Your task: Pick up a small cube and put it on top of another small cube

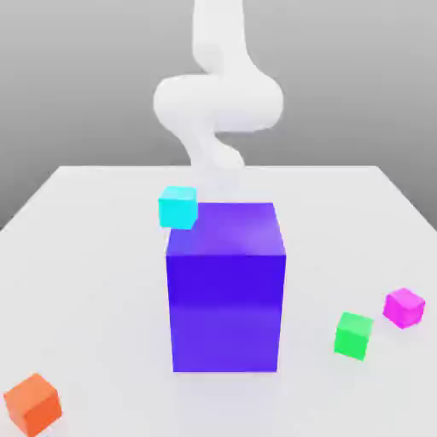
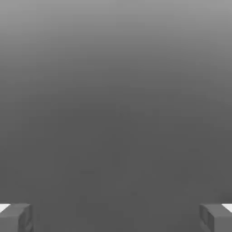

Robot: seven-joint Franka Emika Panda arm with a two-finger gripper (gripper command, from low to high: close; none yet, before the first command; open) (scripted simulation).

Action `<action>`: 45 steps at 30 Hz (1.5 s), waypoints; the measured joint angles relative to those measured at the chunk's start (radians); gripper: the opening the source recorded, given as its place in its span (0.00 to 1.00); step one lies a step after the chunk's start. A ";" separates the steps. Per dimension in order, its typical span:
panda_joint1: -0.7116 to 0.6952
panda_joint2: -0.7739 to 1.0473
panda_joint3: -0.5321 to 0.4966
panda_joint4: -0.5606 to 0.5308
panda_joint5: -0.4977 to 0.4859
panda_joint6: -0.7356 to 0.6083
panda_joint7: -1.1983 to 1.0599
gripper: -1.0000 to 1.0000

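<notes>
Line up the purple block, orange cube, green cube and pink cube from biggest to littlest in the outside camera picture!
1. Purple block, by far.
2. Orange cube, though it sits nearest the camera.
3. Green cube and pink cube look alike; can't rank them.

Magenta-pink small cube; green cube; cyan cube; orange cube; blue-violet block; white table.

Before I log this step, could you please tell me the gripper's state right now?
Gripper: open, fingers wide apart, nothing between them.
</notes>
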 joint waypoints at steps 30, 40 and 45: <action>0.306 0.996 0.461 -0.285 -0.456 0.497 0.746 0.50; 0.442 1.109 0.293 -0.249 -0.621 0.571 0.872 0.00; 0.380 1.055 0.371 -0.266 -0.542 0.537 0.812 0.00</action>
